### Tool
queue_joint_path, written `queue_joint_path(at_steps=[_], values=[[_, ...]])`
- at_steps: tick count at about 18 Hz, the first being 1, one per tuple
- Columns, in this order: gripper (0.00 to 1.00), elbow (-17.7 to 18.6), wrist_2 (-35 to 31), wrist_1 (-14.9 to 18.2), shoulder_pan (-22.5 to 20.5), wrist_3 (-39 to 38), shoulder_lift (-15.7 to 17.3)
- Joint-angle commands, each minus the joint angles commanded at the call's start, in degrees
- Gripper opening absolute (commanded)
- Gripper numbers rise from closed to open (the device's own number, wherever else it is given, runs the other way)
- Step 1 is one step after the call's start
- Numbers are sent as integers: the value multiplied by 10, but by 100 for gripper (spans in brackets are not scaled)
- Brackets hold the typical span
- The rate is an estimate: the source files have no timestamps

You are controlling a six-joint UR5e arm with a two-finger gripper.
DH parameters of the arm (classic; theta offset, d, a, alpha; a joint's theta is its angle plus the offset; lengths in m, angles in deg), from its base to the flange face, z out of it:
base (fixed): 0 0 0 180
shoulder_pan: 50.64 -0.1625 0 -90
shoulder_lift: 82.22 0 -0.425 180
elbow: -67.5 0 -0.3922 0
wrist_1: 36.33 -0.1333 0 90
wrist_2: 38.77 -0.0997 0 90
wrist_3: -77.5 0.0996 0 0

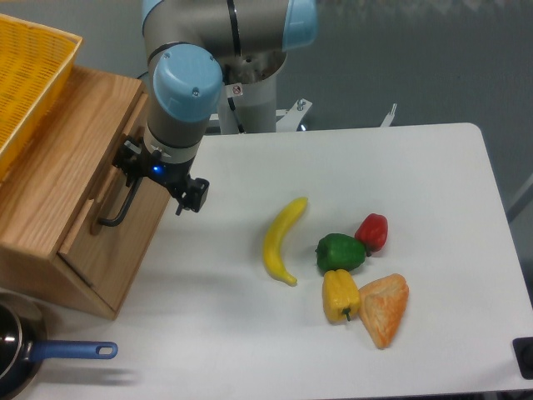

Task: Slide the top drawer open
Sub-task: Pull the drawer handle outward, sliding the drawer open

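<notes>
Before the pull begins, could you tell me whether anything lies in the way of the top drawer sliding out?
Nothing visible does. The tool is at the top drawer handle; the nearest item, the banana, lies well off to the side.

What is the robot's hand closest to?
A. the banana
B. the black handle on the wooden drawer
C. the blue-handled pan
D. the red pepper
B. The gripper sits right at the black bar handle on the top drawer, while the banana, the red pepper and the pan all lie well away from it.
</notes>
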Motion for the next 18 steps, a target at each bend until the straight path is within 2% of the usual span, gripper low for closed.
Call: queue_joint_path(at_steps=[12, 18], values=[[100, -9, 0, -3, -34, 14, -4], [100, -11, -28, -4, -39, 24, -11]])
